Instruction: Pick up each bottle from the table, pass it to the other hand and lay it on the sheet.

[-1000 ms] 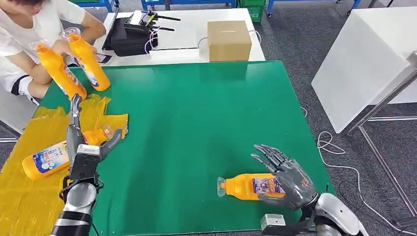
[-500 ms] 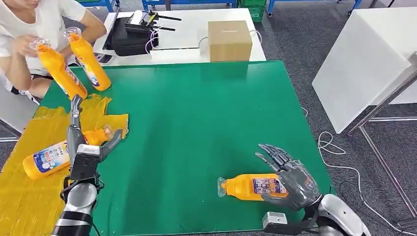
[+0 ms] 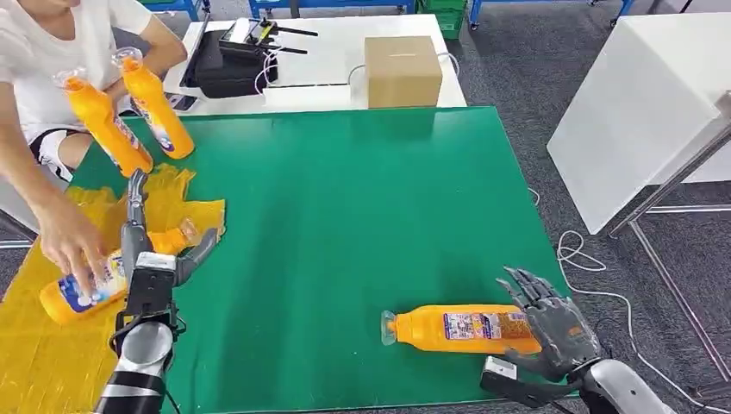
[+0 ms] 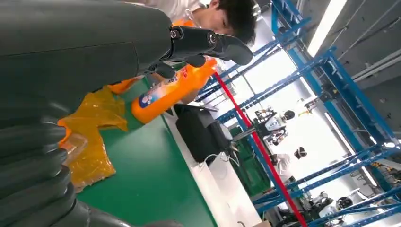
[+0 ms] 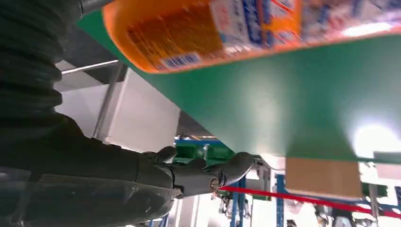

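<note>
An orange bottle [image 3: 461,329] is seen lying on its side on the green table [image 3: 345,198], lower right of the head view, cap end pointing left. The right hand [image 3: 552,323] is held with fingers spread just beside the bottle's base, gripping nothing. At lower left, the left hand [image 3: 151,259] is raised with fingers apart and empty, above the yellow sheet [image 3: 52,345], where a second bottle [image 3: 86,289] is lain and touched by a person's hand [image 3: 69,241]. Two upright bottles [image 3: 129,116] are seen at upper left; their contents cannot be told.
</note>
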